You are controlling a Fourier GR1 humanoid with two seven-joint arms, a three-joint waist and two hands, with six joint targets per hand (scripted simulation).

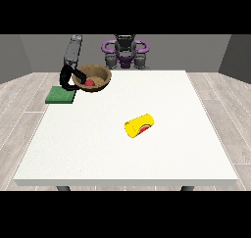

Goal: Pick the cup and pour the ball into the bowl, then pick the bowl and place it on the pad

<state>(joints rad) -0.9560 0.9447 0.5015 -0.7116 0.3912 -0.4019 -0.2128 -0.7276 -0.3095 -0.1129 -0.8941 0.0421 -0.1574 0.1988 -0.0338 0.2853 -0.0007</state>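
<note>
- Our hand (67, 78) at the view's left has its fingers curled over the rim of the bowl (92, 77), which is raised beside the pad (61, 95) with the ball (90, 83) inside.
- We judge a tilt could spill the ball.
- The pad sits near the surface (112, 154) edge, so overshoot is a risk.
- The cup (139, 125) lies well apart from the pad.

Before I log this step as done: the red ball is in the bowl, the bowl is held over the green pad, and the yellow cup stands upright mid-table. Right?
Not quite. The yellow cup lies on its side, as the front view shows. The red ball is in the bowl, held by the hand at the view's left by the green pad.
</note>
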